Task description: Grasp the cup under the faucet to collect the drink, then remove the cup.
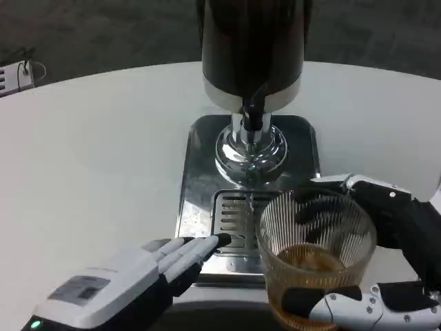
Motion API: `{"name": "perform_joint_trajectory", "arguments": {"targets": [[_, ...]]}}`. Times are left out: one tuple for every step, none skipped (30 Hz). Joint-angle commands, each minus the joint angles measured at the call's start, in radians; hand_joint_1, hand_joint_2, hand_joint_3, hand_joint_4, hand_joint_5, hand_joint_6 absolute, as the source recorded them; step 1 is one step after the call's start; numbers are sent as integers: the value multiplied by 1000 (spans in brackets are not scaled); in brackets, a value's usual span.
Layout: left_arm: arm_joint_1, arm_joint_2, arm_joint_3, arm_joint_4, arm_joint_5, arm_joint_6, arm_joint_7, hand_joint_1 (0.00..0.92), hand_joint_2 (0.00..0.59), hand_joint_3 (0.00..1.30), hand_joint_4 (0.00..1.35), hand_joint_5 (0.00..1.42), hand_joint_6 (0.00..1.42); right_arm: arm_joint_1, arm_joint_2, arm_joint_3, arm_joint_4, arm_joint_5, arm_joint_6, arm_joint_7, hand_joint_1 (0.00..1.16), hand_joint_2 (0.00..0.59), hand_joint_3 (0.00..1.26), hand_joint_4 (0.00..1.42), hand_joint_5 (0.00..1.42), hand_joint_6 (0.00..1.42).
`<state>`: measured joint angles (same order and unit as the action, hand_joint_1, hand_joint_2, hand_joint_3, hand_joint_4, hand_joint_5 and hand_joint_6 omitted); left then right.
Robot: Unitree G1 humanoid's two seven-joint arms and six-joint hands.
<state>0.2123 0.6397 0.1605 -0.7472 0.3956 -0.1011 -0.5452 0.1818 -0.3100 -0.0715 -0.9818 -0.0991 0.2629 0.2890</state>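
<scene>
A ribbed clear glass cup (316,254) with amber drink in its bottom sits at the lower right, in front of and to the right of the dispenser's faucet (253,116). My right hand (386,262) grips the cup, with fingers behind the glass and the thumb across its front base. The dark drink dispenser (252,48) stands on a shiny metal base (200,148) with a slotted drip grille (231,221). My left hand (131,279) is held raised at the lower left, fingers stretched together toward the grille, their tips above its front left edge, holding nothing.
The white round table (96,152) spreads wide to the left and right of the dispenser. A white power strip (15,74) lies at the far left edge. Dark floor lies beyond the table's far rim.
</scene>
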Motion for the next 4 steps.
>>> {"name": "perform_joint_trajectory", "arguments": {"targets": [[4, 9, 4, -8, -8, 9, -14, 0, 55, 0, 0, 0, 0, -7, 11, -7, -18, 18, -12, -11, 1011, 202, 1059, 1325, 1424, 1424], [5, 10, 4, -8, -8, 10, -14, 0, 55, 0, 0, 0, 0, -8, 11, -7, -18, 18, -11, -11, 1011, 202, 1059, 1325, 1424, 1424], [5, 9, 4, -8, -8, 10, -14, 0, 55, 0, 0, 0, 0, -8, 11, -7, -18, 18, -11, -10, 1011, 202, 1059, 1325, 1424, 1424], [5, 9, 4, -8, -8, 11, -14, 0, 55, 0, 0, 0, 0, -8, 11, -7, -18, 19, -10, -10, 1011, 202, 1059, 1325, 1424, 1424]]}}
